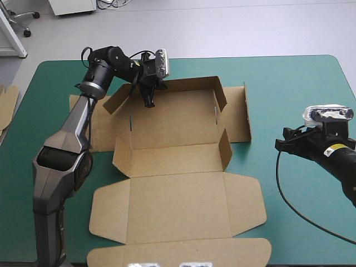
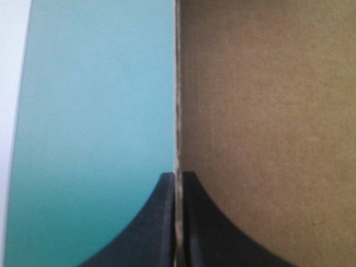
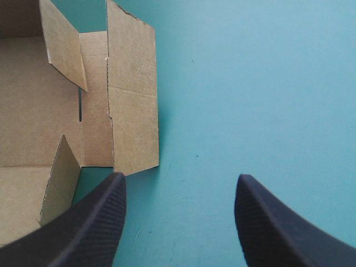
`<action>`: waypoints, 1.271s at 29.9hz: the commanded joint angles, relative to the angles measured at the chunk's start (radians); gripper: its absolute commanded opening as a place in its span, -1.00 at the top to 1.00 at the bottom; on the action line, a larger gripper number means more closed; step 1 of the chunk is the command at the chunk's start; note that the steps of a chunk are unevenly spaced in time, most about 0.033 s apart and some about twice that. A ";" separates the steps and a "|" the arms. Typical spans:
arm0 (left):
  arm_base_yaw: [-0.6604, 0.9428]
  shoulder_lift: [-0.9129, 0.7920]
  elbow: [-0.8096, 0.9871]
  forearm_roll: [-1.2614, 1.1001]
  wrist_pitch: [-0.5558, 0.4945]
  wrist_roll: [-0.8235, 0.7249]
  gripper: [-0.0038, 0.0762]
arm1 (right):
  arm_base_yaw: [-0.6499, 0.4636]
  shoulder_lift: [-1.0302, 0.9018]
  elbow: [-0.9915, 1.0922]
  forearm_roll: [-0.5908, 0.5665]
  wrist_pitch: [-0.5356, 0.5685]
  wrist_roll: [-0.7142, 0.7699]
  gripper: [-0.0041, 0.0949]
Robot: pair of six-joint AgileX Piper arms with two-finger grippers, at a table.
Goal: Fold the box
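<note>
The left arm rises from the table's 7 o'clock corner, bends at the elbow and reaches forward and down. The left gripper sits at the 11 o'clock end of the box. In its wrist view, the left gripper is all but closed on the far wall. The board's edge is pinched between the black fingers, with teal-green cover on the outer side.

The right arm is held raised at 3 o'clock, well apart from the box. The right gripper points towards the box. Seen from the wrist, the right gripper is part open over bare cover, gripping nothing, with the box ahead and to one side.

The box sits mid-table as a half-formed tray. Its far wall is raised and its corner flaps stand up around a plain brown floor. The lid lies flat towards 6 o'clock. A strip of board shows at the table's 9 o'clock edge.
</note>
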 commanded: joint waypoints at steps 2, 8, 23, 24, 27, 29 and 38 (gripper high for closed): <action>-0.068 -0.081 -0.053 0.067 -0.122 0.057 0.94 | 0.004 -0.007 -0.037 0.017 -0.064 -0.008 -0.19; -0.166 -0.146 -0.031 0.218 -0.048 -0.055 0.94 | 0.004 -0.009 -0.039 -0.061 -0.064 0.006 -0.19; -0.401 -0.518 0.587 0.690 -0.449 -0.456 0.94 | -0.002 -0.009 -0.039 -0.181 0.004 0.157 -0.14; -0.417 -0.542 0.635 0.735 -0.469 -0.504 0.94 | -0.002 -0.009 -0.039 -0.198 0.000 0.178 -0.13; -0.473 -0.595 0.730 0.895 -0.482 -0.665 0.94 | -0.002 -0.007 -0.039 -0.295 -0.005 0.275 -0.08; -0.495 -0.605 0.757 0.929 -0.448 -0.711 0.94 | -0.020 -0.003 -0.039 -0.348 -0.016 0.326 -0.05; -0.496 -0.592 0.762 0.896 -0.372 -0.797 0.94 | -0.189 0.130 -0.146 -0.101 0.002 0.107 -0.02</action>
